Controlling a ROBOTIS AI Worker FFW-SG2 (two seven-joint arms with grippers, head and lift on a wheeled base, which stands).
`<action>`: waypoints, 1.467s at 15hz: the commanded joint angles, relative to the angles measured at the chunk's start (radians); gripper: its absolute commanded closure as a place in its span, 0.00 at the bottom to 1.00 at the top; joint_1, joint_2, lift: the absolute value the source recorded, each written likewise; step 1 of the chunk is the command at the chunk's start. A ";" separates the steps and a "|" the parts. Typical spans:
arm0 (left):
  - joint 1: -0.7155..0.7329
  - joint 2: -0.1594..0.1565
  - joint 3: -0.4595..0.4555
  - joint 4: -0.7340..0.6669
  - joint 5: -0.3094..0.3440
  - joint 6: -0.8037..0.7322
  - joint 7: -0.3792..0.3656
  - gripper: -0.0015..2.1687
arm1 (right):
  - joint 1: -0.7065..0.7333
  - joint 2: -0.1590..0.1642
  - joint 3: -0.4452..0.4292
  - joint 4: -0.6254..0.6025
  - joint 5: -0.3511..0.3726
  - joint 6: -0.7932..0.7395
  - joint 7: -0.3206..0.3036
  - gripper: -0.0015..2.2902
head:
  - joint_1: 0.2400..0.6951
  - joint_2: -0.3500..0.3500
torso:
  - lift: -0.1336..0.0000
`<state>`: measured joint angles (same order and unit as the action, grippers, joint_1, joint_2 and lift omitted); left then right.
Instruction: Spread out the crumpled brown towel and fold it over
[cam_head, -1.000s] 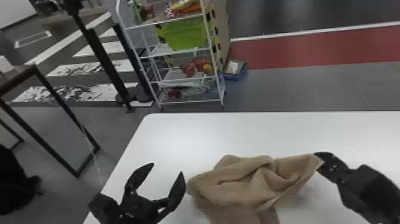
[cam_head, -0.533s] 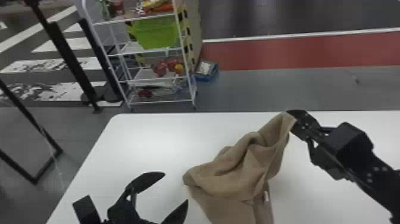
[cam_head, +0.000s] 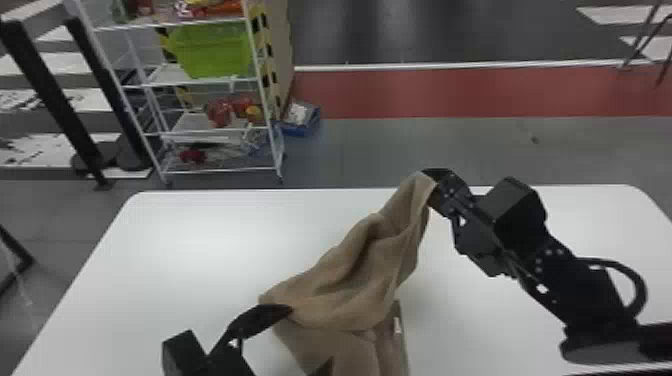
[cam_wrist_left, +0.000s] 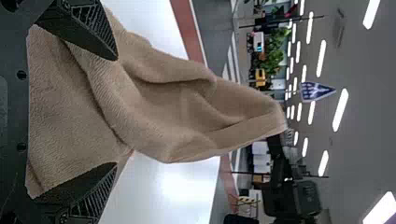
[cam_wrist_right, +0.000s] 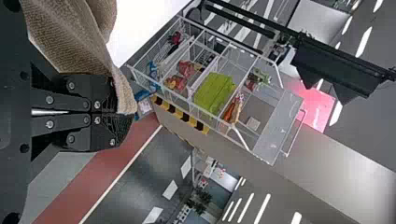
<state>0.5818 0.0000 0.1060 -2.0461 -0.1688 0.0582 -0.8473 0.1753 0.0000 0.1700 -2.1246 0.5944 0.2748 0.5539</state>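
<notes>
Raised by one corner, the brown towel (cam_head: 360, 270) slopes down to the table's near part, its lower end bunched. At the raised corner is my right gripper (cam_head: 432, 182), closed on the cloth; in the right wrist view the fingers of my right gripper (cam_wrist_right: 114, 114) meet over the towel's edge (cam_wrist_right: 123, 93). My left gripper (cam_head: 305, 340) is low at the near side, one finger against the towel's left edge. In the left wrist view my left gripper (cam_wrist_left: 114, 112) has its fingers wide apart, with the towel (cam_wrist_left: 159, 102) lying between them.
The white table (cam_head: 200, 240) extends around the towel on both sides. Beyond its far edge stand a white wire shelf (cam_head: 220, 130) with a green bin (cam_head: 210, 50) and dark posts (cam_head: 55, 100). A blue box (cam_head: 300, 120) rests on the floor.
My right gripper has lifted the towel's corner up and away toward the far edge, stretching the cloth. The left gripper has come in around the towel's near left part. The head view has shifted right.
</notes>
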 joint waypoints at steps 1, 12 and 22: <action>-0.004 -0.003 -0.035 0.004 -0.060 0.082 0.024 0.04 | -0.019 0.001 0.003 -0.005 -0.004 0.034 -0.002 0.95 | 1.00 0.59 | 0.09; -0.045 -0.003 -0.091 0.003 -0.123 0.408 0.037 0.09 | -0.026 0.001 0.002 -0.035 -0.027 0.071 -0.003 0.94 | 1.00 0.55 | 0.09; -0.091 -0.003 0.149 -0.151 -0.081 0.506 -0.259 0.99 | -0.008 0.001 -0.079 -0.054 -0.068 0.062 -0.002 0.94 | 1.00 0.58 | 0.09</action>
<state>0.5241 0.0000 0.1654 -2.1464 -0.2733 0.4823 -1.0368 0.1666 0.0000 0.1198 -2.1783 0.5398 0.3427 0.5512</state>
